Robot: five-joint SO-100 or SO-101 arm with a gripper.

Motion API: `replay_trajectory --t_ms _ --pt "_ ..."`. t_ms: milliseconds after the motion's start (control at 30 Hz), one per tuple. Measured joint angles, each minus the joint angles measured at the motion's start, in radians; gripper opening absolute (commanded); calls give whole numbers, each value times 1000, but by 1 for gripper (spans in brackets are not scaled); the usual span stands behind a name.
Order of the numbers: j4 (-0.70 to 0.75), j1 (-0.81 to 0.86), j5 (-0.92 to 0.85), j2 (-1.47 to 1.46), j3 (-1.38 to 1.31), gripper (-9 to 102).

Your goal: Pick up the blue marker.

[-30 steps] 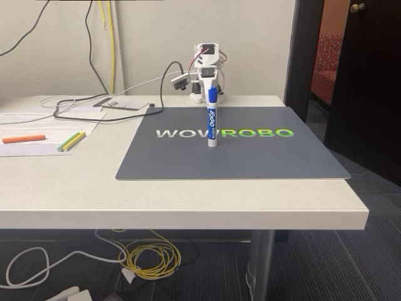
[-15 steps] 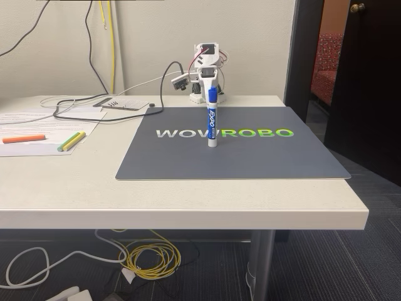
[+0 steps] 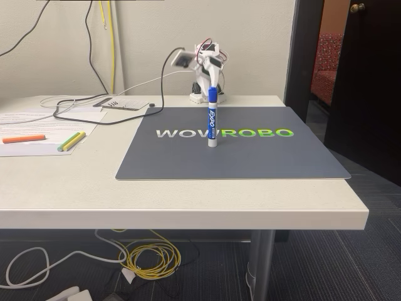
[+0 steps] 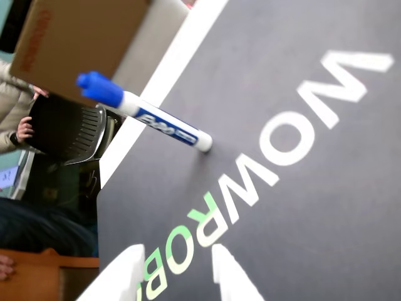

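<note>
The blue marker [image 3: 212, 122] stands upright on its end in the middle of the grey mat [image 3: 250, 157], blue cap on top. The white arm [image 3: 207, 66] is behind it at the table's far edge, blurred by motion and clear of the marker. In the wrist view the marker [image 4: 147, 113] stands ahead on the mat, with its cap toward the upper left. My gripper [image 4: 177, 251] enters from the bottom edge. Its two white fingertips [image 4: 219, 260] are apart with bare mat between them, well short of the marker, so the gripper is open and holds nothing.
On papers at the left of the table lie an orange pen [image 3: 24, 138] and yellow and green pens [image 3: 71, 141]. Black cables [image 3: 75, 106] run across the back left. In the wrist view a person's hand [image 4: 25, 128], a black chair [image 4: 66, 135] and a cardboard box [image 4: 75, 37] lie beyond the table.
The arm has begun to move: its upper part and small camera have swung up and are blurred. The marker has not moved.
</note>
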Motion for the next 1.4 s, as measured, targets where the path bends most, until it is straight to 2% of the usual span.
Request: replay_trajectory --t_ms 133,400,567,767,1000,1133,1400 --pt "-91 6 -143 -32 0 14" --pt "-204 12 -448 -460 -216 14" --pt "-408 23 -577 -709 -245 14" --pt "-653 25 -634 -1023 -316 12" --pt "-844 25 -655 -1282 -382 13" --pt "-1028 26 -660 -1474 -422 13" --pt "-1227 25 -657 -1680 -488 15"
